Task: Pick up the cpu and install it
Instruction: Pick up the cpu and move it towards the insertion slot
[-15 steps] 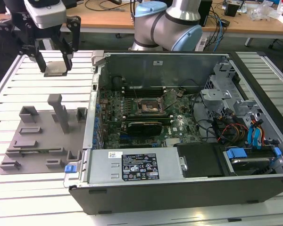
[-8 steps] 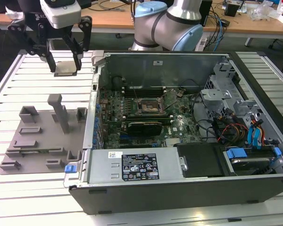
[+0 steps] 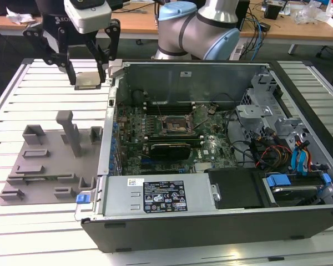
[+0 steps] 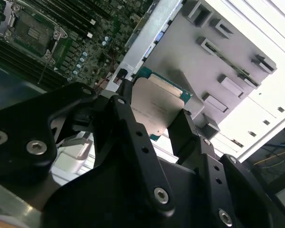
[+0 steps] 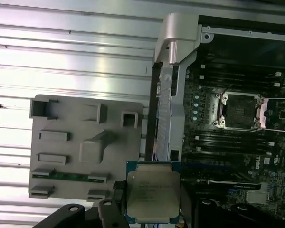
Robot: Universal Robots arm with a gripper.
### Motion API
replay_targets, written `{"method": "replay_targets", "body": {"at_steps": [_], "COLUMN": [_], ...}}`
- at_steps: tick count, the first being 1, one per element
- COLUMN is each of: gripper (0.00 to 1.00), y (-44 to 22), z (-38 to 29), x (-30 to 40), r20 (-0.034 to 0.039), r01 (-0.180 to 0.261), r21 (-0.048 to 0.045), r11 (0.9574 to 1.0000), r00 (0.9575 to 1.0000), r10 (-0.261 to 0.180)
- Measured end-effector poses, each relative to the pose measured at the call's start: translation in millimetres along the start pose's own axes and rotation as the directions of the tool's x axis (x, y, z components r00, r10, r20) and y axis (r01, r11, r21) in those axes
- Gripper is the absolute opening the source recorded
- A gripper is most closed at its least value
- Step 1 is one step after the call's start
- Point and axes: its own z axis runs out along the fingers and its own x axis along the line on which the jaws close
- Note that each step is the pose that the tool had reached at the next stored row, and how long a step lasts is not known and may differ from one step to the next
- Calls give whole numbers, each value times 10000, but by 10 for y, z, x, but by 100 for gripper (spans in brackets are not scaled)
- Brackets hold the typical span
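Gripper (image 3: 89,78) clamped on the cpu (image 5: 153,191) (edges only), well apart from the socket (image 3: 172,123); a slipping grip could drop it.

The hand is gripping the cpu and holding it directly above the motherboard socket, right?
Not quite. The hand does grip the cpu, but the exterior view shows it outside the computer case, to the exterior view's left of it, well away from the motherboard socket.

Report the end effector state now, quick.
The end effector: closed, holding the cpu in the air, off the grey tray.
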Motion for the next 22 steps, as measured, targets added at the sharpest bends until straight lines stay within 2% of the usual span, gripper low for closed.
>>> {"method": "replay_targets", "body": {"at_steps": [4,13,14,18,22], "gripper": [55,55,55,55,55], "y": [-8,-16,-17,-17,-14], "z": [4,8,10,12,15], "x": [-114,-254,-295,-368,-475], "r20": [-2,-4,-5,-6,-7], "r01": [2,2,3,2,3], "r21": [15,44,50,54,59], "r11": [10000,10000,10000,10000,10000], "r00": [10000,10000,10000,10000,10000], "r10": [-2,-2,-3,-2,-3]}}
